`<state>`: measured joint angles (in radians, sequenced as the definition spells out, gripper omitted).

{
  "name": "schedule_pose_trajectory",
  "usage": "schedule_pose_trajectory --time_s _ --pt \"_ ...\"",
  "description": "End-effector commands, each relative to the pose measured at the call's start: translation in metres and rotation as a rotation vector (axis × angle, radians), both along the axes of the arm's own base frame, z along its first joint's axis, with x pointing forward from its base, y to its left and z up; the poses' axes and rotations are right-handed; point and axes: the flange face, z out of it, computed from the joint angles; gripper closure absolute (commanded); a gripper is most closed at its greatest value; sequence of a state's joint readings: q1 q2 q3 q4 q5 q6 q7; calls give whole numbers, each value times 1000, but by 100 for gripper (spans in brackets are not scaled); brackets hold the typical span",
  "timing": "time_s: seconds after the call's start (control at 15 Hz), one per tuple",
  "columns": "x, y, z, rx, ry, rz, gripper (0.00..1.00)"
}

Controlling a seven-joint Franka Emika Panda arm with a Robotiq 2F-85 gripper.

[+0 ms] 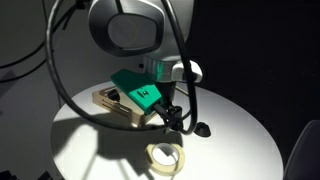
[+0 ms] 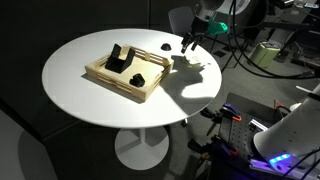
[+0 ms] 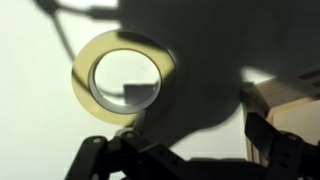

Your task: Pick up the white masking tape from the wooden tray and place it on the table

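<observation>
The white masking tape [image 1: 151, 154] lies flat on the round white table [image 1: 235, 140], outside the wooden tray [image 1: 113, 104]. In the wrist view the tape ring [image 3: 84, 80] lies on the table top left of the jaws, and a tray corner [image 3: 292, 100] shows at the right. My gripper [image 1: 183, 124] hangs just above the table between the tray and the tape. Its fingers [image 3: 185, 155] are spread apart with nothing between them. In an exterior view the gripper [image 2: 188, 42] is past the tray's far end [image 2: 120, 86]; the tape is not clear there.
Black objects [image 2: 118, 60] sit in the tray. The tray is near the table's middle, with bare tabletop [image 2: 90, 105] around it. Cables and equipment [image 2: 265, 50] stand beyond the table edge. A thick black cable [image 1: 60, 70] loops from the arm.
</observation>
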<state>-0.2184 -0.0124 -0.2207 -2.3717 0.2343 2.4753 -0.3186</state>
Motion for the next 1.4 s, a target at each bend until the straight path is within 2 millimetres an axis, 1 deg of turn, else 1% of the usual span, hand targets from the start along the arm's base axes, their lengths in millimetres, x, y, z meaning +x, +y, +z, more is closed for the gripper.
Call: schedule_pose_trajectory --time_s 0.0,0.2,0.33,0.53,0.67,0.8,0.93,1.13,1.33 --pt "7 26 39 -79 -72 83 0" --pt "17 49 65 -168 -79 128 0" --pt "19 65 77 -169 -18 128 0" --pt "18 91 91 -79 74 163 0" --pt "19 103 100 -16 133 173 0" --pt "20 111 110 -4 183 162 0" --pt "22 113 119 -15 208 134 0" --pt "29 115 131 -61 197 65 0" --pt "35 125 140 -99 175 55 0"
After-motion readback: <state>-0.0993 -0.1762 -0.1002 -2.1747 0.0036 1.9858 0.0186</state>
